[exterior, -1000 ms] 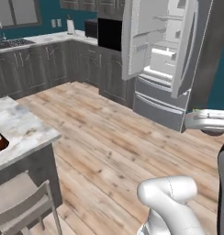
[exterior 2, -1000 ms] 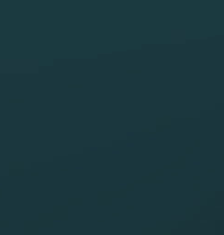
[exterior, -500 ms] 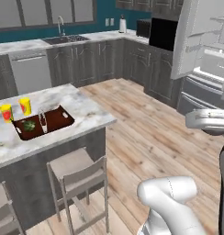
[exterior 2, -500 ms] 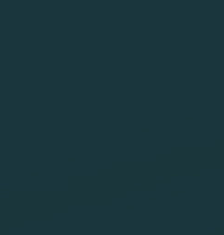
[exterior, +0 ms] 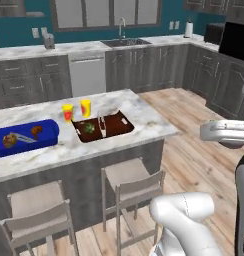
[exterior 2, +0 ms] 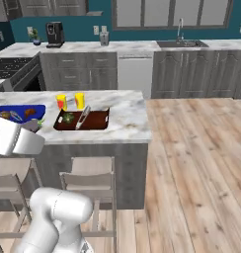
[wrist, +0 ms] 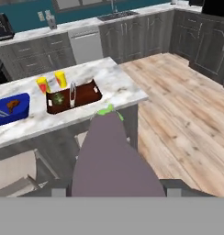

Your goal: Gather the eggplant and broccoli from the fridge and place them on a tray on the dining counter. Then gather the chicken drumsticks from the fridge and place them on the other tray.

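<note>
In the hand view, the claw was clenched around the eggplant, whose purple body rose from between the two fingertips with its green cap pointing ahead toward the dining counter. Far ahead and to the left of the claw lay a blue tray with a brown piece of food on it. Right of that, two small yellow cups stood just behind a brown tray, which held the broccoli at its left end. Ahead of the claw and to its right stretched the wooden floor.
</note>
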{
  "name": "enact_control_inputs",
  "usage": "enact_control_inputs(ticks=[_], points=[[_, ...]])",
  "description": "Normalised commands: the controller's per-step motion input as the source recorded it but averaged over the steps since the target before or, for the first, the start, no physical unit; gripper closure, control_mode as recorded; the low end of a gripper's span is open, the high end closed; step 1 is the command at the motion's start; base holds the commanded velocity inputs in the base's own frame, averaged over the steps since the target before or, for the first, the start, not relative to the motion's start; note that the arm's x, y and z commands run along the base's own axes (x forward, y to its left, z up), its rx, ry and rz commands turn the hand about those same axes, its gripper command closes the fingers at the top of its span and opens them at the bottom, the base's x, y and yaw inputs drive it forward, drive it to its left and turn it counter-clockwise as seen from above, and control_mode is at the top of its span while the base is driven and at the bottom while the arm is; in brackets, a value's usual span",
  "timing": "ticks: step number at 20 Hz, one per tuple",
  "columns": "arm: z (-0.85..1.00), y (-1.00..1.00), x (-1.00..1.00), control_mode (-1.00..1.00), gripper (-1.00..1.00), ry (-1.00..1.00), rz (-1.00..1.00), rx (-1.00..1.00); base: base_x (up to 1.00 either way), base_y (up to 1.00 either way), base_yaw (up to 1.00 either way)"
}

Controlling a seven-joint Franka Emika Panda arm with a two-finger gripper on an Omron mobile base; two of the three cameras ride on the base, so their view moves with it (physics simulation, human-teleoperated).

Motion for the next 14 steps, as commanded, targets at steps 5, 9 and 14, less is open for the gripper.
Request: enact_control_inputs(ticks=[5,9,14], points=[[0.0,0.0,0.0,1.0,1.0,0.0,0.0,0.0,0.62,-0.21,0.37],[0.0,0.0,0.0,1.0,1.0,0.0,0.0,0.0,0.34,-0.34,0.38],[0.0,0.0,0.0,1.0,1.0,0.0,0.0,0.0,0.41,-0.47,0.37]])
